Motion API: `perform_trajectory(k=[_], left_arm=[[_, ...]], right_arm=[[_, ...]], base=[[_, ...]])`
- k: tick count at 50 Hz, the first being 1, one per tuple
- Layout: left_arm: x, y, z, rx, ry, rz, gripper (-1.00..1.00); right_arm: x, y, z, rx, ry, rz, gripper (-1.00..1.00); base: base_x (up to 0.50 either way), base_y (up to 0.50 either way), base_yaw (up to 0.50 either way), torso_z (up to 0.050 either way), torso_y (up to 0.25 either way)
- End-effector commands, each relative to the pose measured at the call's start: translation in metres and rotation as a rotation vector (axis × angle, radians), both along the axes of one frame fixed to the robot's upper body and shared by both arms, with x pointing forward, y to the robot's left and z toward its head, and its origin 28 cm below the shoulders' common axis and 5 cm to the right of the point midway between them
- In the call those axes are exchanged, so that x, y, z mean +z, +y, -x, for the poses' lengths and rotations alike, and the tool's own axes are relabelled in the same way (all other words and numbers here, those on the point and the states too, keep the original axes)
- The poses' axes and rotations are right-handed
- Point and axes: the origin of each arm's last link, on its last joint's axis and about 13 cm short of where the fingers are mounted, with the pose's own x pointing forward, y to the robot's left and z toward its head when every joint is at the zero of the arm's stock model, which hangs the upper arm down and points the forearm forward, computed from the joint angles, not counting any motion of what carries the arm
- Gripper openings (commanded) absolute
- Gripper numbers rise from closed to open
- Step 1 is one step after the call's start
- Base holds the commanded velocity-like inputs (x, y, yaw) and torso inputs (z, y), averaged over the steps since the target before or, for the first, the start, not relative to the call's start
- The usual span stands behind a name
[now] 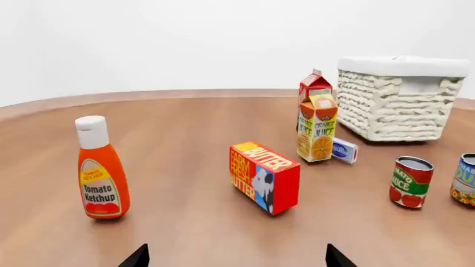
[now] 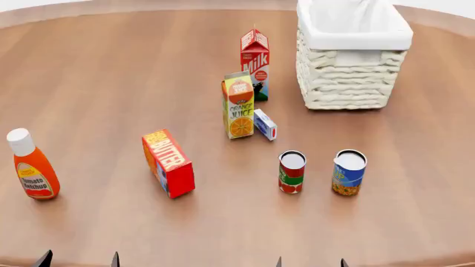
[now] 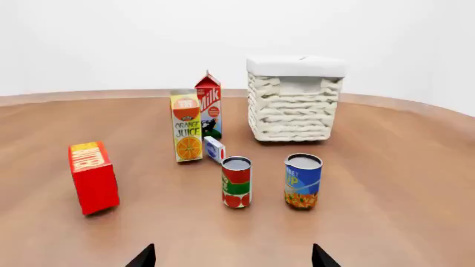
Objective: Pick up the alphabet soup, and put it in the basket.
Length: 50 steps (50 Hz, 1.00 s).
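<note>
Soup first: your alphabet soup point(image 2: 349, 172) stands upright in the lower right of the head view, just beside the red-and-green can point(image 2: 292, 172) and apart from it. Your basket point(image 2: 352, 58) sits at the upper right, well apart from both cans. Your left gripper point(image 2: 79, 259) and right gripper point(image 2: 310, 262) are spread wide at the bottom edge, holding nothing.

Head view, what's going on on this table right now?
Nothing is being handled yet. The left gripper and right gripper sit open at the near table edge, holding nothing. The alphabet soup stands upright beside the red-and-green can, untouched. The basket stands farther back, with nothing visible inside it. The ketchup bottle, butter box and juice carton stand around them.
</note>
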Motion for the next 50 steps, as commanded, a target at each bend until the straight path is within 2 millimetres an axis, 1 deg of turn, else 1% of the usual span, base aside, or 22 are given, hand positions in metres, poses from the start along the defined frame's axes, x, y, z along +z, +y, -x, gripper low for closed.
perform_trajectory(k=[1,7,8,9,14,15,17,18,19,20,22,25,28,34,42,50], left_arm=[[0.001,0.001,0.003,0.006,-0.022,-0.044,1.0],[0.003,0.0,0.008,0.01,-0.019,-0.035,1.0],[-0.012,0.001,0.01,-0.063,0.007,-0.042,1.0],[0.0,0.0,0.0,0.0,0.0,0.0,1.0],[0.014,-0.001,0.001,0.018,-0.012,-0.022,1.0],[0.024,-0.002,0.001,0.029,-0.046,-0.038,1.0],[0.031,0.002,-0.004,0.057,-0.047,-0.02,1.0],[0.033,0.002,-0.003,0.054,-0.048,-0.016,1.0],[0.032,0.001,0.004,0.055,-0.049,-0.019,1.0],[0.031,0.001,0.001,0.055,-0.048,-0.026,1.0],[0.03,0.003,0.003,0.062,-0.045,-0.036,1.0],[0.032,0.006,0.006,0.076,-0.051,-0.03,1.0],[0.036,0.009,0.009,0.085,-0.067,-0.026,1.0],[0.038,0.009,0.006,0.079,-0.077,-0.025,1.0],[0.039,0.01,0.004,0.081,-0.083,-0.022,1.0],[0.038,0.009,0.007,0.084,-0.086,-0.025,1.0]], right_arm=[[-0.001,-0.002,0.002,-0.026,0.005,0.042,1.0],[0.0,-0.005,0.007,-0.018,0.006,0.031,1.0],[0.014,0.029,0.016,0.025,-0.112,-0.02,1.0],[0.0,0.001,0.0,0.0,0.0,0.0,1.0],[0.011,-0.001,-0.004,0.01,-0.034,-0.009,1.0],[0.015,-0.002,-0.006,0.011,-0.046,0.019,1.0],[0.02,-0.004,-0.009,0.004,-0.05,0.006,1.0],[0.024,-0.007,-0.011,-0.011,-0.068,-0.032,1.0],[0.024,-0.007,-0.01,-0.011,-0.076,-0.052,1.0],[0.023,-0.007,-0.009,-0.008,-0.069,-0.036,1.0],[0.019,-0.007,-0.006,-0.003,-0.057,-0.032,1.0],[0.018,-0.007,-0.003,0.003,-0.057,-0.044,1.0],[0.017,-0.006,-0.003,0.011,-0.056,-0.058,1.0],[0.017,-0.005,-0.007,0.018,-0.06,-0.064,1.0],[0.013,-0.005,-0.013,0.019,-0.049,-0.059,1.0],[0.015,-0.009,-0.009,-0.001,-0.05,-0.067,1.0]], base=[[0.0,0.0,0.0,0.0,0.0],[0.0,0.0,0.0,0.0,0.0],[0.0,0.0,0.0,0.0,0.0],[0.0,0.0,0.0,0.0,0.0],[0.0,0.0,0.0,0.0,0.0],[0.0,0.0,0.0,0.0,0.0],[0.0,0.0,0.0,0.0,0.0],[0.0,0.0,0.0,0.0,0.0],[0.0,0.0,0.0,0.0,0.0],[0.0,0.0,0.0,0.0,0.0],[0.0,0.0,0.0,0.0,0.0],[0.0,-0.1,0.0,0.0,0.0],[0.0,-0.5,0.0,0.0,0.0],[0.0,-0.5,0.0,0.0,0.0],[0.0,-0.5,0.0,0.0,0.0],[0.0,-0.04,0.0,0.0,0.0]])
